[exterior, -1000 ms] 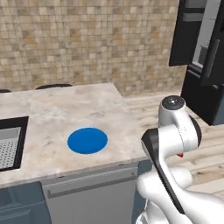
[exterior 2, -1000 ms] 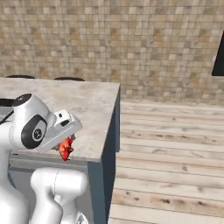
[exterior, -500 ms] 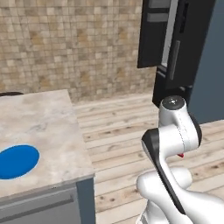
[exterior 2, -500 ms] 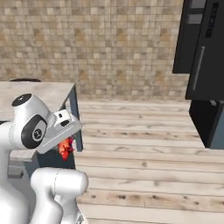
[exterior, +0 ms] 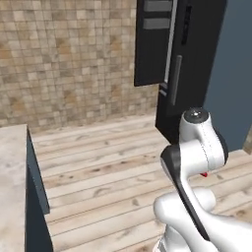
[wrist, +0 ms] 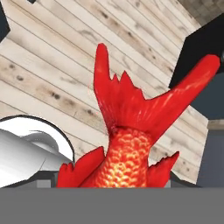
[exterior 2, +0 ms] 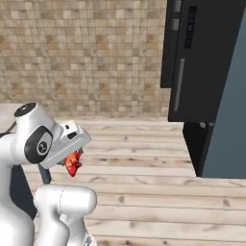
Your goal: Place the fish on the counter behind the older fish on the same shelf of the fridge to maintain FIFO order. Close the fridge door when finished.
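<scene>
Fish (wrist: 127,144), red-orange, scaled, forked tail pointing away from the camera in the hand view: carried in the hand (exterior 2: 73,163), which appears clenched on its body, though the fingertips themselves are hidden behind it; seen in the right base view as a red shape hanging under the wrist, above the wooden floor (exterior 2: 144,158). Fridge (exterior 2: 202,62), tall and black with a long grey handle, stands ahead and to the right, well apart from the fish. Bench (exterior: 11,187), beige marbled, one corner at the left edge of the left base view.
</scene>
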Controlling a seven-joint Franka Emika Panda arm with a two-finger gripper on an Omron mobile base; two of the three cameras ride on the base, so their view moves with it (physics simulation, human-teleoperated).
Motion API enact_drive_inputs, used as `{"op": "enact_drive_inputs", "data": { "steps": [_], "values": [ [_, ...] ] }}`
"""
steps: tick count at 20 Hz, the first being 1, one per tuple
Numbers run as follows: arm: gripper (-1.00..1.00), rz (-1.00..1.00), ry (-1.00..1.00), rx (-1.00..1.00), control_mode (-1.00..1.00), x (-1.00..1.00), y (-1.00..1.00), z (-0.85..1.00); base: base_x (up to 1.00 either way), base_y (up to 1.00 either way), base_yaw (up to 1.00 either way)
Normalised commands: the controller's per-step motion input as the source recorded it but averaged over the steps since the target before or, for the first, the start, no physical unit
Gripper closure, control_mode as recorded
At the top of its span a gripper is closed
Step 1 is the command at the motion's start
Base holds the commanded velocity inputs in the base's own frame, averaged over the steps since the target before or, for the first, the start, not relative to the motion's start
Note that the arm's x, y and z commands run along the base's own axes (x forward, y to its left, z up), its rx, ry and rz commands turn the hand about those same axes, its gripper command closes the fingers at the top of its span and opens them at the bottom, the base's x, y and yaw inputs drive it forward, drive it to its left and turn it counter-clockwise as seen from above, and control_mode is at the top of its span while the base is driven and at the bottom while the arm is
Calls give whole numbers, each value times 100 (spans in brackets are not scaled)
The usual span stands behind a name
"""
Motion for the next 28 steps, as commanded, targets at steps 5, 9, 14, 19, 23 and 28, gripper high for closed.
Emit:
{"op": "enact_drive_inputs", "data": {
  "steps": [5,9,14,19,23,28],
  "values": [
    [100,0,0,0,100,0,0,0,100,-22,0],
    [100,0,0,0,100,0,0,0,100,4,-1],
    [100,0,0,0,100,0,0,0,100,20,-9],
    [100,0,0,0,100,0,0,0,100,9,-26],
    [100,0,0,0,100,0,0,0,100,32,-39],
    [100,0,0,0,100,0,0,0,100,52,-40]
  ]
}}
